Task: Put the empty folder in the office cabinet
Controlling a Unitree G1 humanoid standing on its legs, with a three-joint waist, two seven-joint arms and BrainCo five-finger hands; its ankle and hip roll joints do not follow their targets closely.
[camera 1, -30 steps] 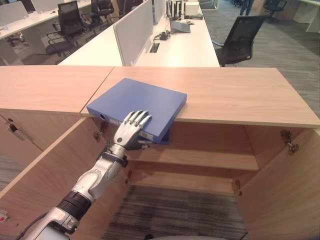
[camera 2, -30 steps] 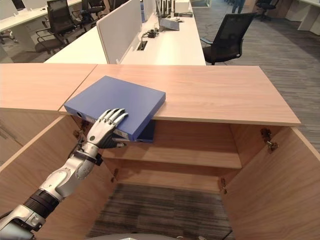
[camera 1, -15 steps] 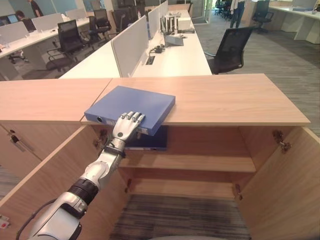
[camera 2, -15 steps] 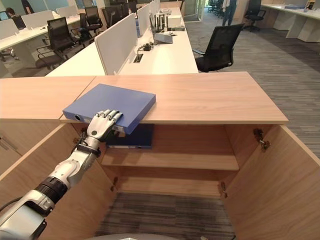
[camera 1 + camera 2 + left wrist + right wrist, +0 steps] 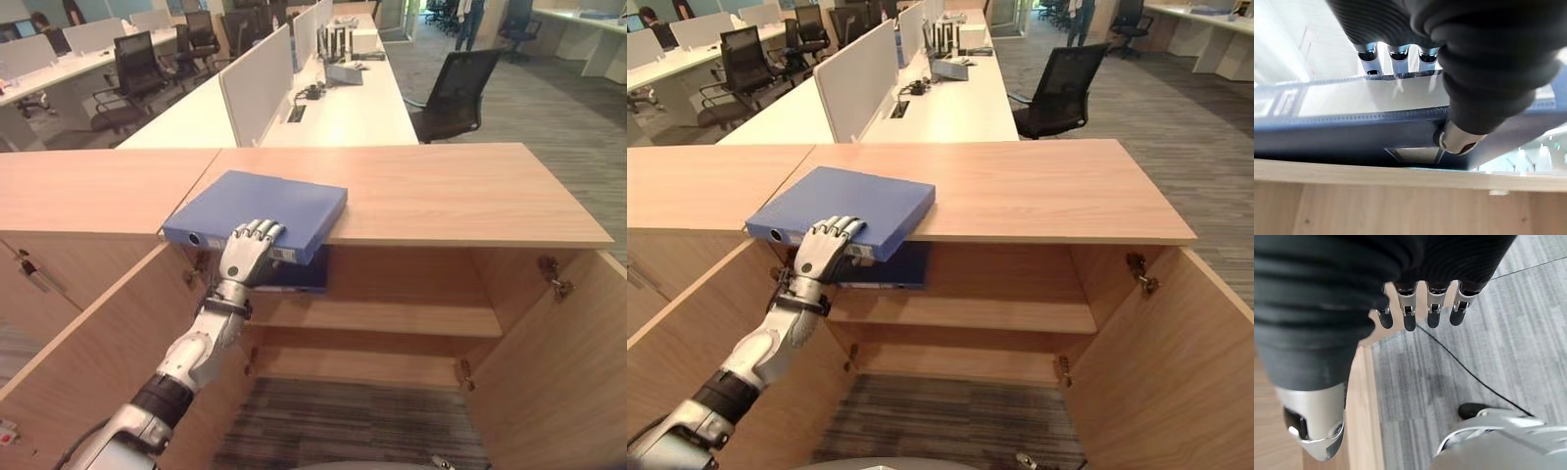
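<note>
Folder: blue, flat on the wooden cabinet top, its near corner jutting past the front edge directly under the left hand.

Left hand: reached up from below, fingers laid over the folder's top near the spine, thumb tucked beneath the overhanging edge. The left wrist view confirmed the pinch, fingers above the folder's edge and thumb below. The hand was closed on the folder.

Second folder: dark blue, just below and slightly right of the left hand, inside the cabinet on the upper shelf.

Cabinet doors: both swung open, the left door beside the left forearm, the right door well away from the hand.

Right hand: hung over grey carpet, fingers straight and relaxed, holding nothing.

Beyond the cabinet top, far past the left hand: white desks and a black office chair.
</note>
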